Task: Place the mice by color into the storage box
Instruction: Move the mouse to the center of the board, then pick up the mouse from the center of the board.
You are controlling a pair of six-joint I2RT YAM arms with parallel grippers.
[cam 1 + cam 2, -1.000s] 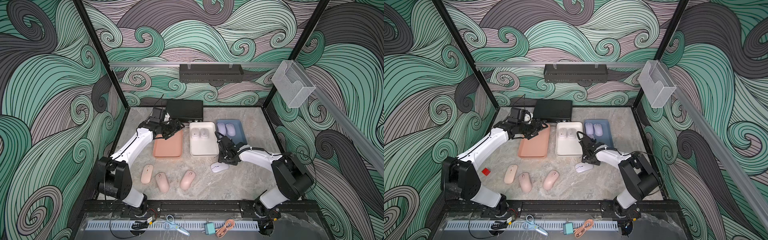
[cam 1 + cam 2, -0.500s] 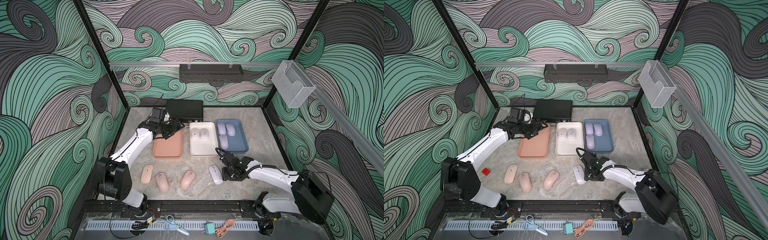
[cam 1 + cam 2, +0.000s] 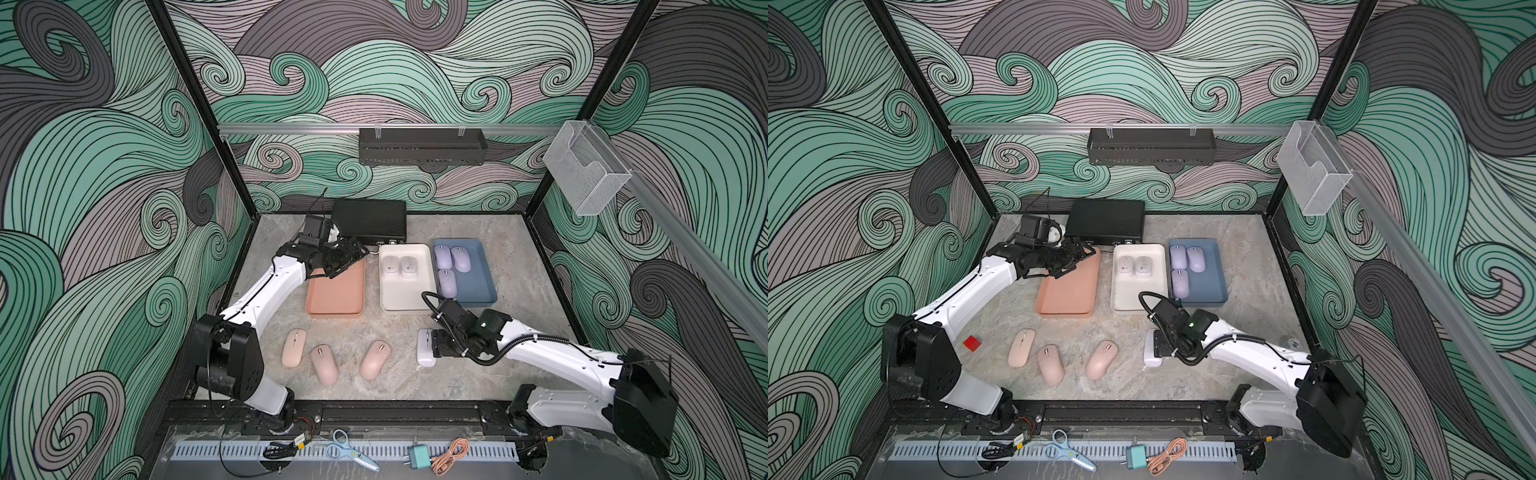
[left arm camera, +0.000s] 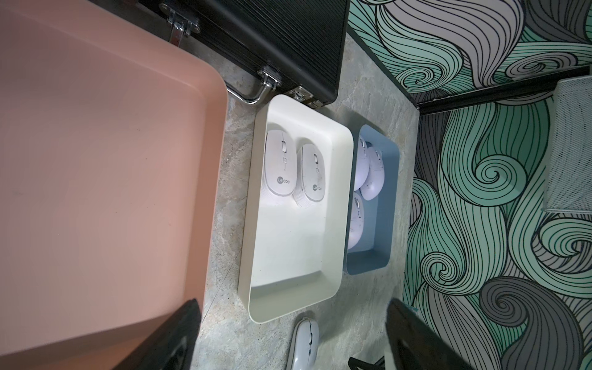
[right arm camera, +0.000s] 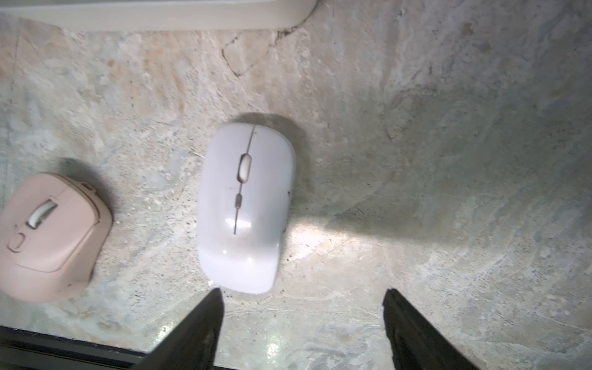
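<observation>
Right fingers wide apart, holding nothing, low and just beside the white mouse on the tabletop, forearm reaching low toward the middle from its near base; left fingers also apart and unladen over the salmon tray's far end, arm stretched forward.

Ahead of the jaws of the right gripper: white mouse, smooth glossy plastic; beside it pink mouse, matt plastic. Beneath the jaws, tabletop of mottled stone look, pitted, faintly shiny. Ahead of the jaws of the left gripper: salmon tray and white tray, smooth matt plastic; beyond, ribbed black briefcase with polished metal latches.
</observation>
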